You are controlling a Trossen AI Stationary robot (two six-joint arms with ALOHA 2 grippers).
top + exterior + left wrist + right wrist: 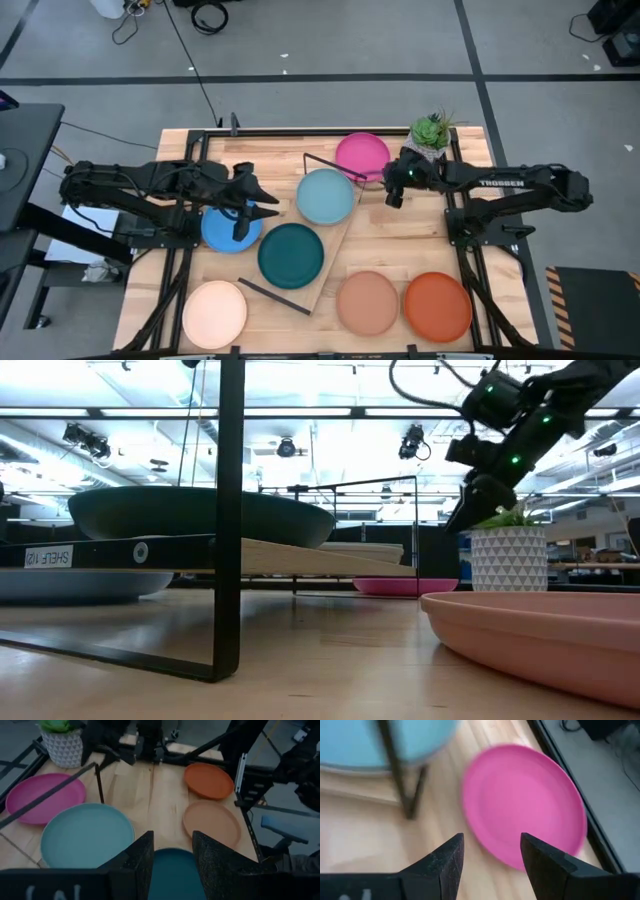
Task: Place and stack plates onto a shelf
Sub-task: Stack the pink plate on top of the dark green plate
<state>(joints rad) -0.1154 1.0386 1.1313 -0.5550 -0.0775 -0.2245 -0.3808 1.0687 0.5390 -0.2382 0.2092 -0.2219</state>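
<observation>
Your right gripper (pixel 490 865) hangs with fingers apart and empty; the magenta plate (pixel 525 805) lies just ahead of it on the tabletop (pixel 390 240), beside the shelf (pixel 335 250). Farther off, the left gripper (pixel 243 200), also spread and empty, waits over the bright blue plate (pixel 222 232).

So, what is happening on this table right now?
A two-armed robot is putting plates on a shelf. The light blue plate and dark teal plate already lie on it. The right claw, open, hovers by the magenta plate. The left claw, open, hangs over the bright blue plate.
</observation>
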